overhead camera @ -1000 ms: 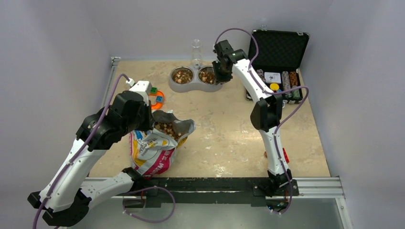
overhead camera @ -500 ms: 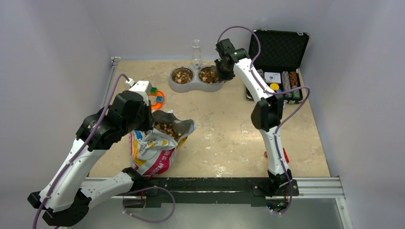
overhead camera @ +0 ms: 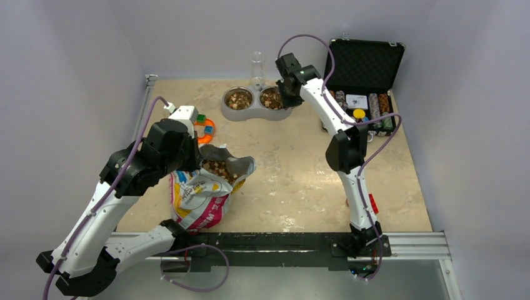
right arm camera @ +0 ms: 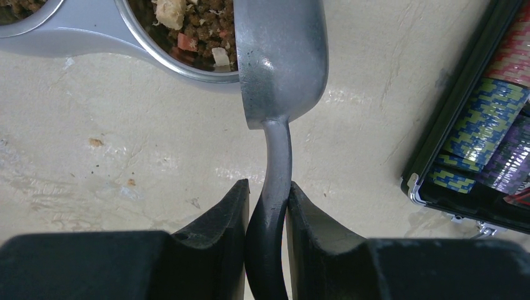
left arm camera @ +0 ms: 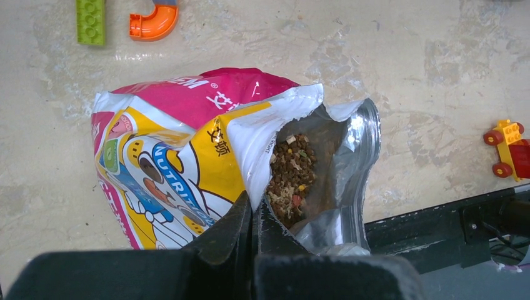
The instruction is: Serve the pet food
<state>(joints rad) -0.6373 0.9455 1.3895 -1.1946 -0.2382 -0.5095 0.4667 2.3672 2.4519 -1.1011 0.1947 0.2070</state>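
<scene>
You have the right tool (right arm camera: pixel 265 199) clamped on the dark handle of a metal scoop (right arm camera: pixel 281 56), one finger pressed to each side of the handle. The scoop's grey head lies over the rim of the right-hand bowl of the twin-bowl feeder (overhead camera: pixel 249 114). Pet food (overhead camera: pixel 270 98) lies in both bowls of that feeder: brown pellets with paler and reddish bits among them. More of it shows inside the gaping mouth of the foil bag (left arm camera: pixel 175 156), which stands on the surface (overhead camera: pixel 300 169) nearer the arm bases than the feeder and to its left, well apart from it. Your left tool (left arm camera: pixel 253 215) is pinched fully closed on the bag's torn white top edge, right beside the opening. A clear bottle (overhead camera: pixel 257 65) stands upright just behind the feeder. An open black poker chip case (overhead camera: pixel 365 62) sits to the feeder's right, with chips stacked in rows in its tray.
</scene>
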